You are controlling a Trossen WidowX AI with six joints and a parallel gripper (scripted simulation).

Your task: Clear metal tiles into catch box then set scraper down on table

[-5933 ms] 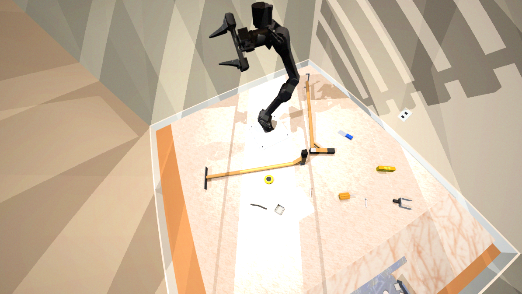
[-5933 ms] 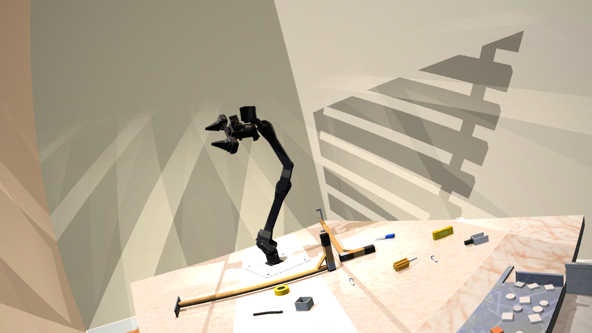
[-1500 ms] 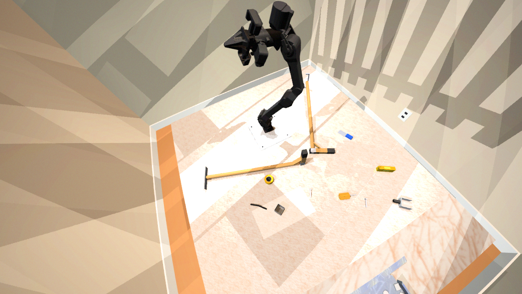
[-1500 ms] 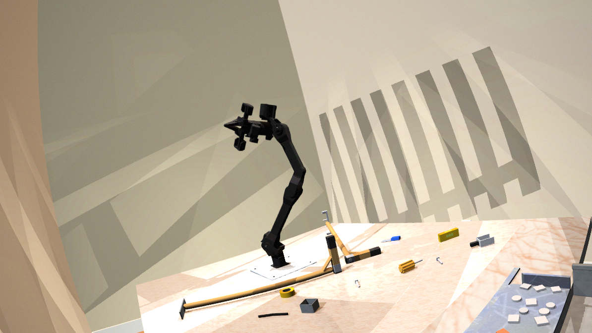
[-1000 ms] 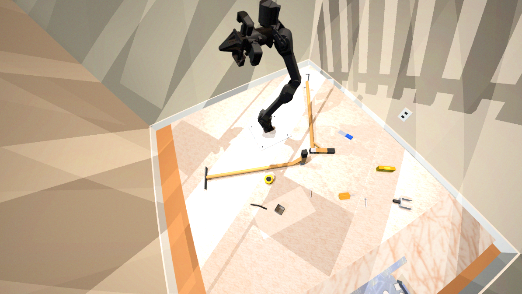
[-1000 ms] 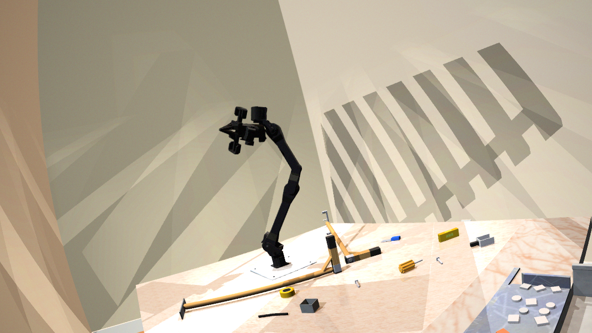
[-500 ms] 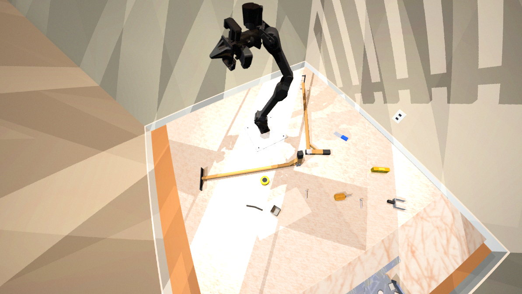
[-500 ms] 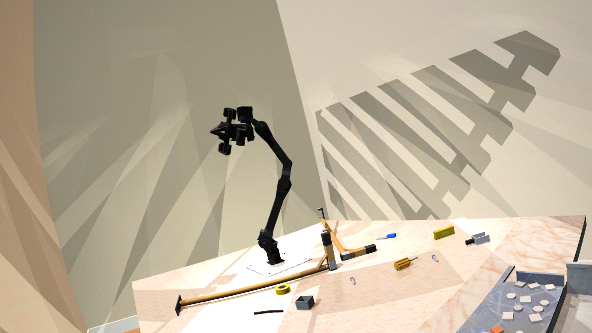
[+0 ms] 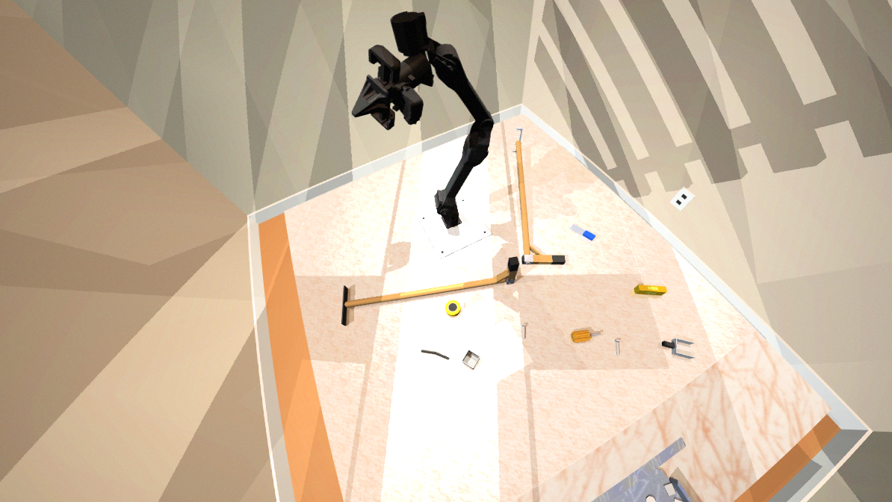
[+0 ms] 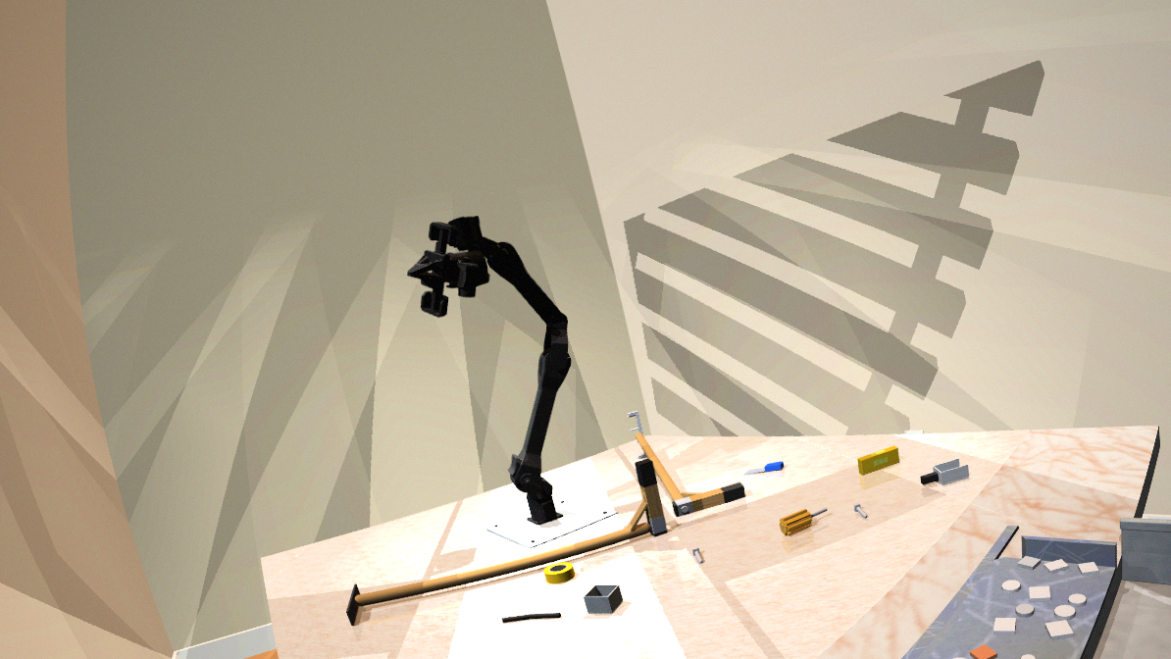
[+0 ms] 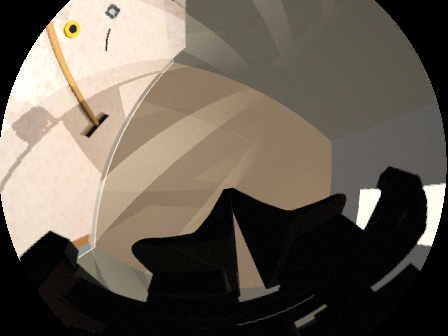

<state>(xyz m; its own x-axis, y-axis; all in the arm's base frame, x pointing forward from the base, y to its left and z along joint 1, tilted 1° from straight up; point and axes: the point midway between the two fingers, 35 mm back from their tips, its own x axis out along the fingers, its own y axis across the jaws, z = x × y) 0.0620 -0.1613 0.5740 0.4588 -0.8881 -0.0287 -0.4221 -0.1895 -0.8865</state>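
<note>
Scraper (image 9: 430, 290) (image 10: 491, 566) (image 11: 70, 80) on table (image 9: 337, 399) (image 10: 778, 605) (image 11: 55, 185), tape measure (image 9: 452, 308) (image 10: 558, 572) (image 11: 72, 29) beside its shaft, tiles (image 9: 670, 488) (image 10: 1004, 624) on bench plate (image 9: 636, 479) (image 10: 966, 605)

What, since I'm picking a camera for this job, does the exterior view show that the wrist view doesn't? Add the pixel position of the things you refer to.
Only exterior: the steel bench plate (image 10: 976, 601) bearing metal tiles (image 10: 1039, 591), the hook-ended tool (image 10: 659, 466), the orange-handled screwdriver (image 10: 796, 522) and the yellow level (image 10: 878, 460).

Only wrist: a bright white patch (image 11: 367, 202) on the grey wall.

Both: the long scraper (image 10: 499, 567) (image 11: 67, 73) lying on the table, yellow tape measure (image 10: 559, 575) (image 11: 72, 29), small square box (image 10: 597, 605) (image 11: 107, 11), dark bent rod (image 10: 531, 617) (image 11: 107, 40), and the shut gripper (image 10: 409, 272) (image 11: 228, 192).
</note>
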